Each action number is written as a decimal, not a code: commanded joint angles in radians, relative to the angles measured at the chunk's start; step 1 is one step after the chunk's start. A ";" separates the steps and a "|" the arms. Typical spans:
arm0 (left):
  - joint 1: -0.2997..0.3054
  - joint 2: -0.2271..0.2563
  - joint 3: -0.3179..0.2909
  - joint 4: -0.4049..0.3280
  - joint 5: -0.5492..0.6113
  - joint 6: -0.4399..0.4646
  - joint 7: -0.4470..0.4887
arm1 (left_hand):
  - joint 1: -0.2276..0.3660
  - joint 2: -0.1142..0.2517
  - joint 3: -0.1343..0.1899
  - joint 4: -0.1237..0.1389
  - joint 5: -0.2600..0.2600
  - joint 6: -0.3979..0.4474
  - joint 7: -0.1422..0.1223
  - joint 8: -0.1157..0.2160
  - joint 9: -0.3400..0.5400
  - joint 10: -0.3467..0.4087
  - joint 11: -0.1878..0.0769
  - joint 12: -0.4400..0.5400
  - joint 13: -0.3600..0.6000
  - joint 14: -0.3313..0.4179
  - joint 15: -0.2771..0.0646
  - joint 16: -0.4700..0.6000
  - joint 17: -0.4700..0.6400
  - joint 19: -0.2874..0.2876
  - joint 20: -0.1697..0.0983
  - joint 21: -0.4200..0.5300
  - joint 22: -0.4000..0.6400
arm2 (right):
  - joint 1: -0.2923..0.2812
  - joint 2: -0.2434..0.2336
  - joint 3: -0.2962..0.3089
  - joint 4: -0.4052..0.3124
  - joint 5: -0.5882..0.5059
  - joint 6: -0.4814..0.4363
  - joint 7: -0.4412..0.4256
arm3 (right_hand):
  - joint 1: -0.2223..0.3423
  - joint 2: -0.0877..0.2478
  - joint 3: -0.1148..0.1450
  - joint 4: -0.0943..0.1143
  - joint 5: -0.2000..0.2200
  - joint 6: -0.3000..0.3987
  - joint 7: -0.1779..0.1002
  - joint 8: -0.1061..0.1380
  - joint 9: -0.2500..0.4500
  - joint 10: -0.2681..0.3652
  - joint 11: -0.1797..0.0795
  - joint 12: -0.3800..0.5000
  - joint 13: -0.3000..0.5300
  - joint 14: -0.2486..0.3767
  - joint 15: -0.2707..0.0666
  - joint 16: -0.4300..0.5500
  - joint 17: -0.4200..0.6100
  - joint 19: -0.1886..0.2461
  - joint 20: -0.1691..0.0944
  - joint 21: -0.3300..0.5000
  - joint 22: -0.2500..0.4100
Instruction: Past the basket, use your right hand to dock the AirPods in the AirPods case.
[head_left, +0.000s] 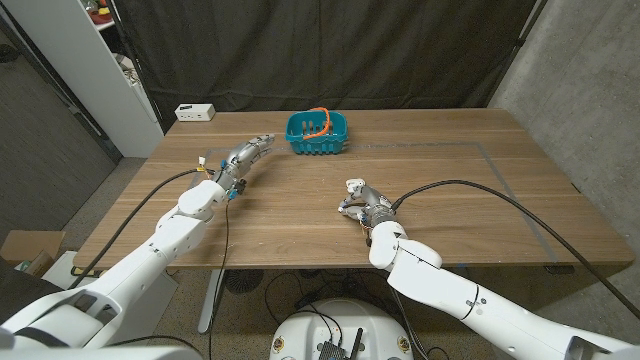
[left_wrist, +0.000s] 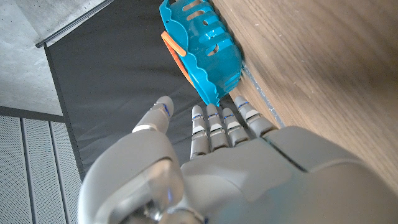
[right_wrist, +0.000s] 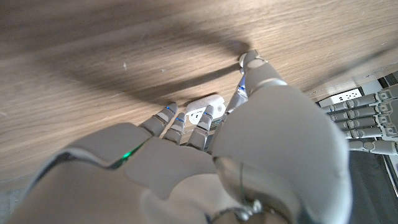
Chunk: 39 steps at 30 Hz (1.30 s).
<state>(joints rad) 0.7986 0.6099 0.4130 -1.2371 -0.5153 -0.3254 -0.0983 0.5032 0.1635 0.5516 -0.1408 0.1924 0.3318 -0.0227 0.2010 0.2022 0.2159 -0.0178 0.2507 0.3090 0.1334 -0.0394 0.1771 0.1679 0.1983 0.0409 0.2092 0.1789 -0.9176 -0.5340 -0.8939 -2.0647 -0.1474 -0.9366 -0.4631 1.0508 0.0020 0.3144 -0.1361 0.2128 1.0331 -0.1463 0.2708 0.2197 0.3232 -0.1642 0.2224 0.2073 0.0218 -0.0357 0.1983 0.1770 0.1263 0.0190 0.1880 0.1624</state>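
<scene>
Near the counter's centre, slightly toward 5 o'clock: a small white AirPods case (head_left: 354, 185), apparently open, lying between the fingers of the right hand (head_left: 364, 205). In the right wrist view, same white case (right_wrist: 204, 108) seen between the fingertips, fingers (right_wrist: 176, 122) curled around it from one side and the thumb reaching past it on the other, tip down on the wood. AirPods themselves too small to make out, so cannot tell whether docked. Right arm entering from 5 o'clock, black cable looping off it toward 3 o'clock.

At 11 o'clock from the case, well apart, close to the far edge: teal basket (head_left: 316, 133) with slotted walls and an orange handle. Seen on its side in the left wrist view (left_wrist: 204, 50), just beyond the fingertips.

At 10 o'clock from the case, left of the basket: left hand (head_left: 246, 155), fingers released, extended and together, grasping nothing, pointing toward the basket without touching it. Same straight fingers (left_wrist: 217, 124) shown from behind in the left wrist view.

On the counter's far left corner: white power strip (head_left: 195, 112) beside a white shelf unit (head_left: 110, 60). Black curtain behind.
</scene>
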 joint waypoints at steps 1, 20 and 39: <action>-0.005 -0.006 0.004 0.004 0.003 -0.008 0.003 | 0.013 0.000 -0.005 -0.002 0.005 0.002 -0.002 0.001 0.006 -0.001 -0.004 0.005 0.005 -0.006 0.001 0.002 0.001 -0.004 -0.002 0.000 0.004 | -0.009 -0.020 0.012 -0.004 0.013 0.042 -0.014 | 0.000 0.020 0.001 0.009 -0.003 0.017 0.003 0.011 0.004 0.022 -0.002 0.006 0.001 0.012 -0.086 0.010 0.001 0.017 0.000 0.003 0.003; 0.019 0.004 -0.003 -0.048 0.019 0.014 0.055 | -0.009 -0.010 -0.018 0.011 0.000 -0.005 -0.002 -0.002 0.006 -0.030 -0.001 -0.005 0.008 -0.027 0.006 -0.001 0.003 -0.015 0.005 -0.004 0.004 | 0.008 -0.094 0.020 -0.033 -0.029 0.136 0.040 | -0.010 0.046 -0.001 0.011 -0.015 0.018 -0.001 0.006 0.012 0.015 -0.002 -0.004 0.002 0.031 -0.087 0.009 0.000 0.032 0.004 0.003 0.003; 0.026 0.008 -0.004 -0.063 0.025 0.022 0.070 | -0.011 -0.012 -0.020 0.009 0.000 -0.006 -0.005 -0.002 0.006 -0.029 -0.001 -0.003 0.009 -0.031 0.006 -0.001 0.002 -0.019 0.008 -0.005 0.004 | 0.026 -0.246 0.117 0.012 0.016 0.364 0.238 | -0.029 0.060 -0.013 0.009 -0.021 -0.009 -0.047 -0.014 0.017 -0.041 -0.014 -0.027 0.002 -0.001 -0.093 -0.007 0.000 0.052 0.002 0.003 0.003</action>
<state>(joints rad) 0.8204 0.6143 0.4120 -1.2898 -0.4944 -0.3063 -0.0373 0.5017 0.1540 0.5352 -0.1298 0.1924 0.3279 -0.0264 0.2010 0.2072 0.1909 -0.0178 0.2506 0.3135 0.1031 -0.0339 0.1771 0.1674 0.1825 0.0464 0.2092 0.1789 -0.8983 -0.7113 -0.8454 -2.0951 -0.1848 -0.7111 -0.3288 1.0236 0.0557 0.3073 -0.1265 0.1895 1.0182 -0.1796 0.2582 0.2325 0.2904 -0.1787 0.1981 0.2072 0.0322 -0.0322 0.1950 0.1770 0.1700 0.0213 0.1882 0.1627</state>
